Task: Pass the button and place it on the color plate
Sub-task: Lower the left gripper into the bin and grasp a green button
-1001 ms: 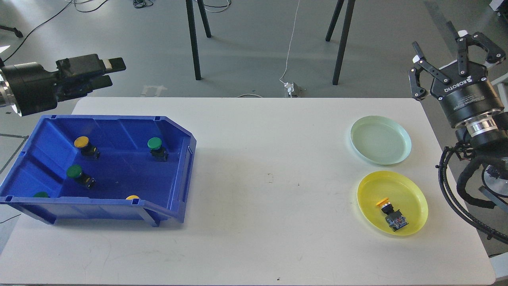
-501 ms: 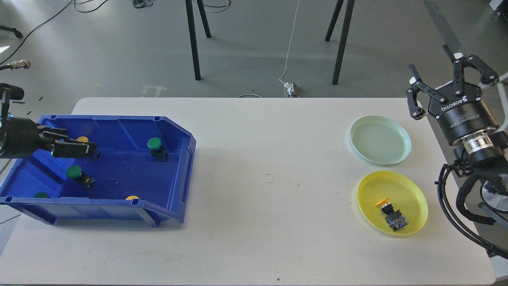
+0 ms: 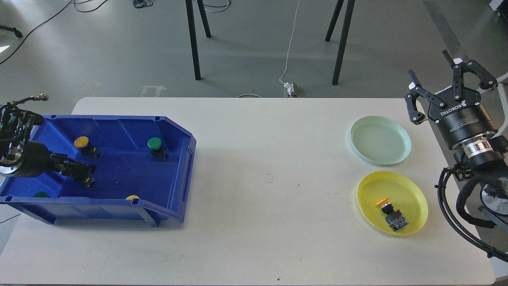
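Head view: left gripper (image 3: 83,171), jaw spread unclear, reaches into the blue bin (image 3: 174,167); crowded buttons (image 3: 154,143) risk a missed grab.

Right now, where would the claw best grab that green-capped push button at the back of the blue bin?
Probably from above, pinching the round green-capped push button around its cap. It stands upright with its dark body below, well apart from the blue plastic bin's walls, so both fingers should fit around it.

Lab: tripod legs (image 3: 193,39), floor cables (image 3: 289,51).
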`<state>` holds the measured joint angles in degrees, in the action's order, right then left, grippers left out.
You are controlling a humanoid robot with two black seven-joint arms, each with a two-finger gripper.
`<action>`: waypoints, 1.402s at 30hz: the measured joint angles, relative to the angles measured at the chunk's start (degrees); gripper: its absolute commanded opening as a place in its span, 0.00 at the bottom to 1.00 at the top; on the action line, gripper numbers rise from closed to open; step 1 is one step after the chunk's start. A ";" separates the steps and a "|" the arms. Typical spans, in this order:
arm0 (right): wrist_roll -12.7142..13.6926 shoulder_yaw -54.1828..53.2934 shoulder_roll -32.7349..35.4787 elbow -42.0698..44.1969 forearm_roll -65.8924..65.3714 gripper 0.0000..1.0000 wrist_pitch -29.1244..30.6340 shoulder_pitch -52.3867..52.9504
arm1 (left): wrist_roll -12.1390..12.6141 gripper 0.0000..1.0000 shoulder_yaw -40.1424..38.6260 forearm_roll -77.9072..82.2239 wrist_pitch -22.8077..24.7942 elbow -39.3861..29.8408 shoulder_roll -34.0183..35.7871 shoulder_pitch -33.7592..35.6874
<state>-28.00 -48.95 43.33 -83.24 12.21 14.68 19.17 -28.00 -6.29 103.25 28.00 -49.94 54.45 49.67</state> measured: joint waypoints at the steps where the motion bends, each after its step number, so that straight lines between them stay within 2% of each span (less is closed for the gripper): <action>1: 0.00 0.00 0.00 -0.03 0.00 0.65 0.00 -0.11 | 0.01 0.97 0.02 0.00 0.00 0.51 -0.36 -0.38; 23: 0.00 -0.16 0.00 -0.26 0.00 0.65 0.44 -2.07 | 0.01 0.97 0.05 0.35 0.00 9.92 -6.10 -1.06; 42: 0.00 -0.21 0.00 -0.35 0.01 0.65 1.67 -2.90 | 0.01 0.96 0.14 0.37 0.00 14.42 -9.47 -1.07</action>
<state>-28.00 -49.16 43.33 -83.58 12.22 16.35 16.27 -27.99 -6.15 103.62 28.00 -35.51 44.98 48.60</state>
